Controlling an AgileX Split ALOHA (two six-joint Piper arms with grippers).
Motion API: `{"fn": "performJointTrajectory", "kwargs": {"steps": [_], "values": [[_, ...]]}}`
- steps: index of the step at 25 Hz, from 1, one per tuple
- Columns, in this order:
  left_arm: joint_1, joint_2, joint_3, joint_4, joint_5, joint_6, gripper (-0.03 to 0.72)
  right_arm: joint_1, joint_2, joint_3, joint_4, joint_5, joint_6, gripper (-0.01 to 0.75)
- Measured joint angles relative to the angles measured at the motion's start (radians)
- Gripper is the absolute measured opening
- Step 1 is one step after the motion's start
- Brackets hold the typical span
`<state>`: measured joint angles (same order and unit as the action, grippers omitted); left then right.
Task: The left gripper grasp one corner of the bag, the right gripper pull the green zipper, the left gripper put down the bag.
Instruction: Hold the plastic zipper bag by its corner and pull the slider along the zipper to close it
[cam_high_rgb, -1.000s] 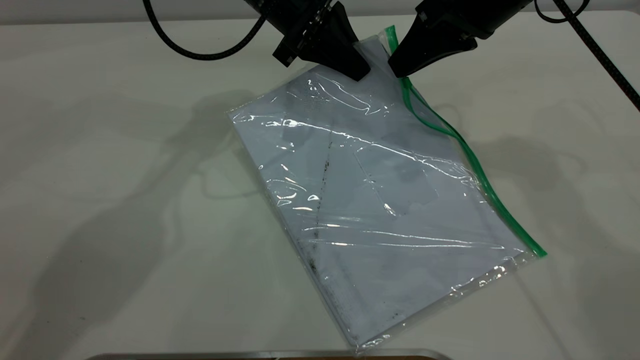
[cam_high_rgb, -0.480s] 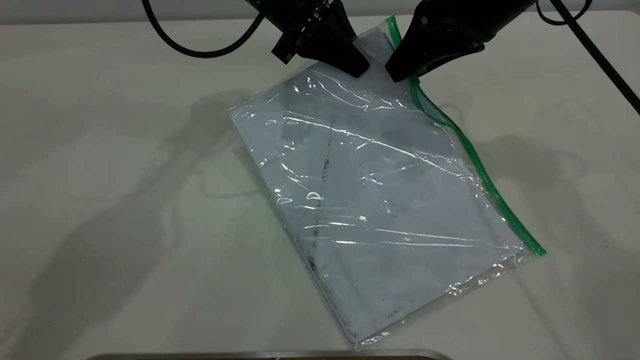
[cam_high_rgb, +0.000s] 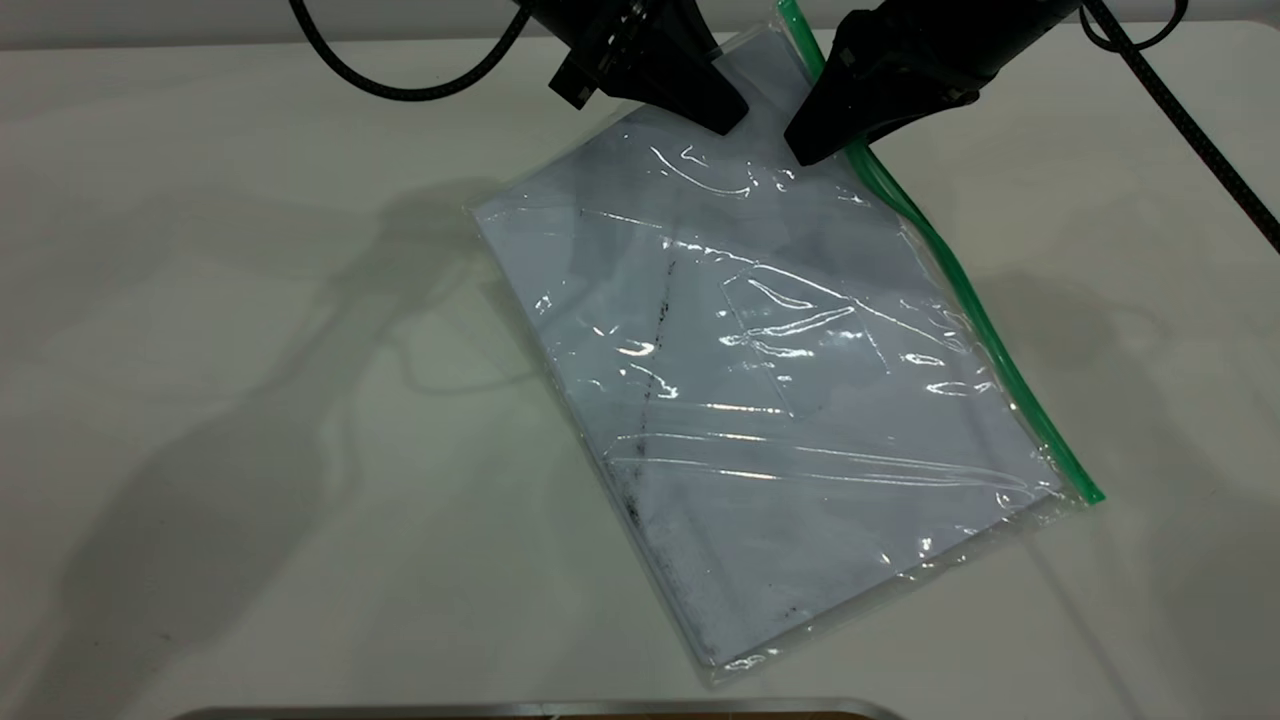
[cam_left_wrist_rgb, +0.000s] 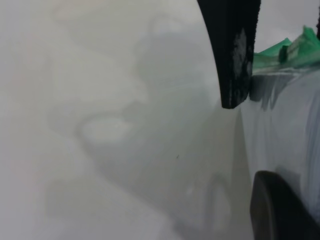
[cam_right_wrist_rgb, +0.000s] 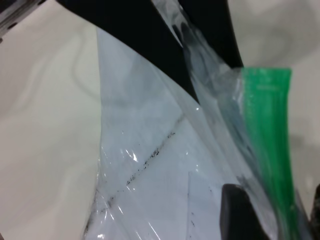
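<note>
the table (cam_high_rgb: 200, 300), pale and matte, is filling the exterior view and carrying soft shadows of the arms. the bag (cam_high_rgb: 780, 400) is lying slantwise across its middle, its near end resting flat on the table and its far corner rising toward the two grippers at the back. white paper is showing through the clear plastic, with a dark smudge line (cam_high_rgb: 655, 340) running down it and a small rectangular pocket outlined beside that line.

the zipper (cam_high_rgb: 975, 320) is running as a bright green strip along the bag's long edge on the right arm's side, from the near corner up to the far end between the grippers; the slider tab cannot be made out.

the left gripper (cam_high_rgb: 725, 110) is sitting at the far corner of the bag, its dark fingers (cam_left_wrist_rgb: 237, 65) standing on either side of the plastic edge in its wrist view, closing on that corner and holding it up.

the right gripper (cam_high_rgb: 815, 145) is reaching in just beside it, tip touching the green strip near the far end. in its wrist view the strip (cam_right_wrist_rgb: 270, 135) is passing between its fingers (cam_right_wrist_rgb: 240, 210), but whether they are pinching it cannot be told.
</note>
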<state>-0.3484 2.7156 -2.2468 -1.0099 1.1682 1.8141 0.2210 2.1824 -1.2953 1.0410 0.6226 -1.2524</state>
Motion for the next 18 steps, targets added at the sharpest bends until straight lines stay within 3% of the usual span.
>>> {"fn": "performJointTrajectory", "kwargs": {"steps": [9, 18], "values": [[0.007, 0.000, 0.000, 0.002, 0.000, -0.001, 0.052, 0.000, 0.000, -0.001, -0.038, 0.014, -0.001, 0.113], [0.023, 0.000, 0.000, -0.002, 0.000, -0.026, 0.052, 0.000, 0.000, -0.004, -0.048, 0.022, 0.014, 0.093]]}}
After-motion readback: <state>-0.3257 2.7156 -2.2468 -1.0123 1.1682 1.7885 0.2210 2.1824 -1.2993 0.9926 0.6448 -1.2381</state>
